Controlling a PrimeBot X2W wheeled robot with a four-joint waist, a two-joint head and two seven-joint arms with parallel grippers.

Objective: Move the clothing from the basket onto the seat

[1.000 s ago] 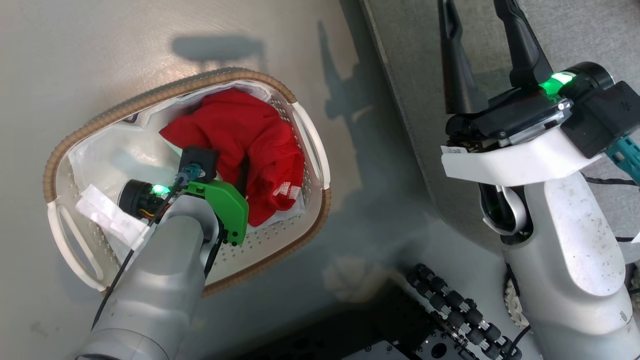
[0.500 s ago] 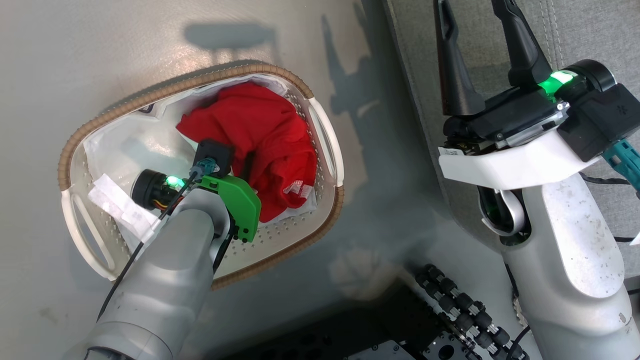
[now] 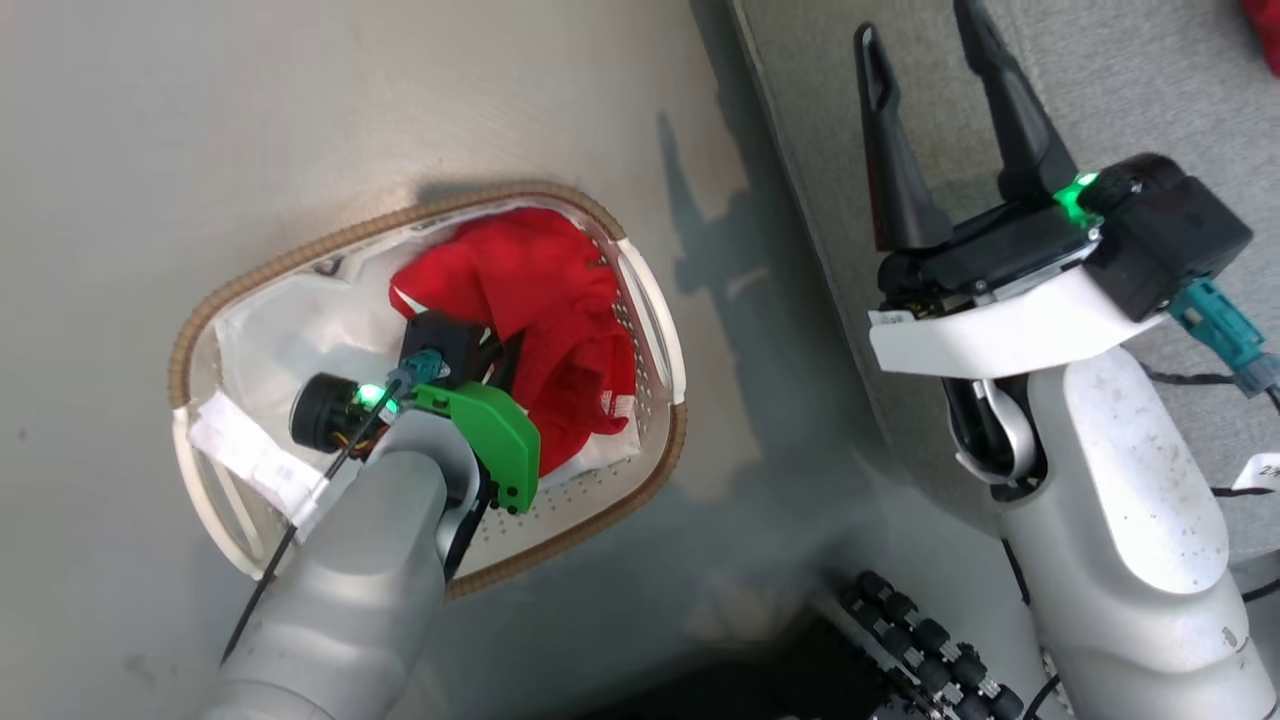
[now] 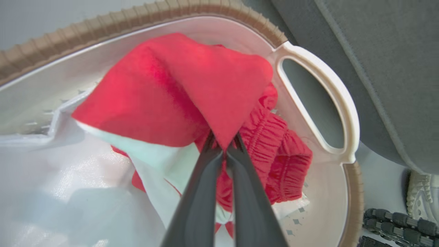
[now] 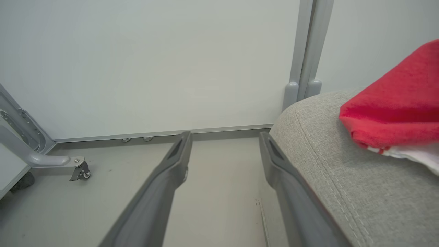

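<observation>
Red clothing (image 3: 545,300) lies bunched in the right half of the basket (image 3: 300,255), which stands on the floor. My left gripper (image 4: 223,145) reaches down into the basket (image 4: 343,103) and is shut on a fold of the clothing (image 4: 178,89), pulling it up into a peak. A red elastic waistband (image 4: 274,151) sits just behind the fingers. My right gripper (image 3: 915,22) stands open and holds nothing, pointing up over the seat's (image 3: 1120,90) left edge. In the right wrist view that gripper (image 5: 225,136) hangs beside the seat (image 5: 343,185), where another red garment (image 5: 398,103) lies.
A white liner (image 3: 265,335) covers the basket's left half. Grey floor separates basket and seat. My base's black roller wheels (image 3: 925,645) sit at the bottom. A wall and a castered metal leg (image 5: 77,169) stand ahead of the right gripper.
My left gripper has gone from open to shut on the red clothing, which now bunches upward. The head camera has shifted; the right gripper stays open.
</observation>
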